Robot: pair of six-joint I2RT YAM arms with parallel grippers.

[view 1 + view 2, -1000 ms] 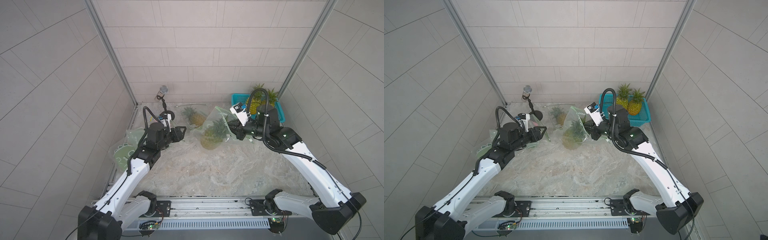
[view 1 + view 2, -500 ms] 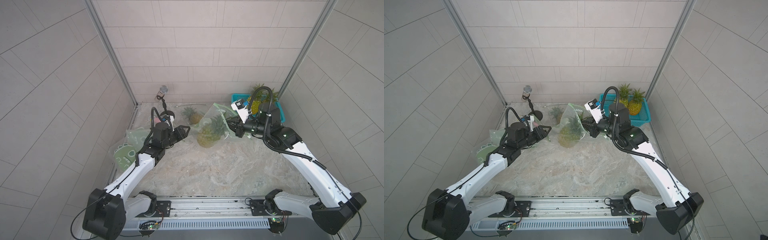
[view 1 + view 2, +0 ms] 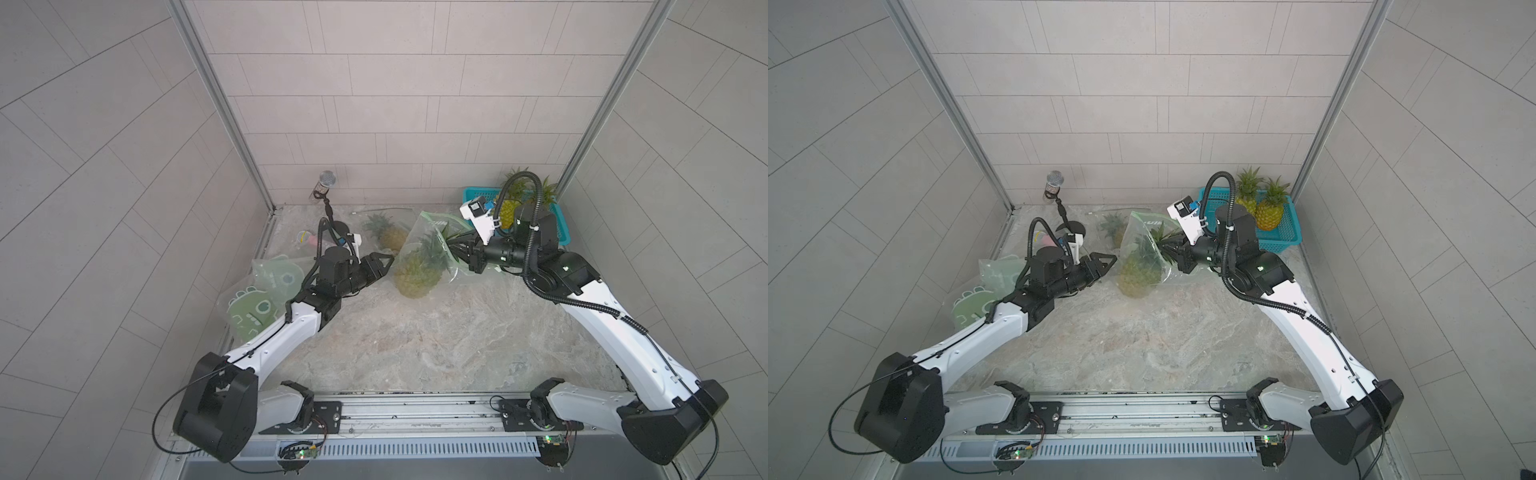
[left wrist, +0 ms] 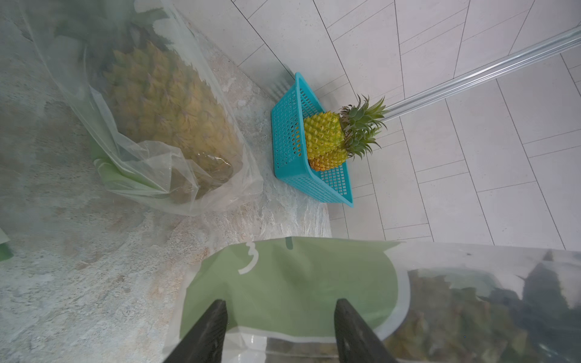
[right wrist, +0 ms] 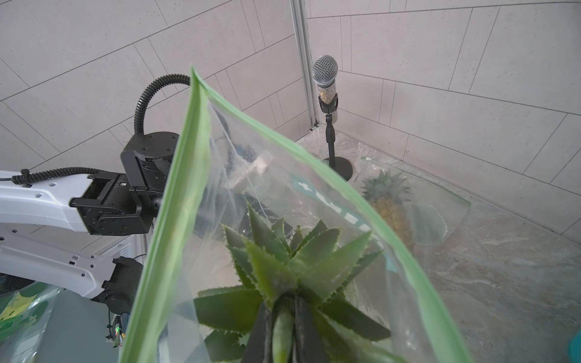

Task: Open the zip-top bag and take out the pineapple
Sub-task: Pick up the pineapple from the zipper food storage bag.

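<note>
Over the last second the left arm has been stretching toward the middle. The left gripper [image 3: 387, 264] is now sitting just beside the bag [image 3: 428, 227] rather than short of it. The bag has meanwhile been drifting slightly leftward to meet it.

At the far left, the empty bags [image 3: 249, 309] with green cartoon prints are lying heaped by the wall, out of the working area. Next along, the left gripper is standing spread and holding nothing. In the left wrist view its fingers [image 4: 213, 317] are framing the bag's green printed panel, though whether they are touching the plastic cannot be told. It seems to be lining up a pinch on the plastic, so that the bag can be held back while the fruit is drawn out.

In the middle, the pineapple [image 3: 415, 276] is still sitting inside the bag. Its body is hanging low toward the table [image 3: 415, 345] and its crown [image 5: 283, 264] is pointing at the mouth. In the right wrist view the two green zip strips [image 5: 188, 195] are gaping apart around the crown, so the opening step looks done.

The right gripper [image 3: 456, 250] is reaching in through that mouth and is clamped tight on a crown leaf, giving it a handle to pull by. A single leaf is probably a weak hold and may slip or tear.

At the far right, the basket [image 3: 473, 193] is holding two loose pineapples [image 3: 1268, 212], which suggests it is where this one is headed.
</note>
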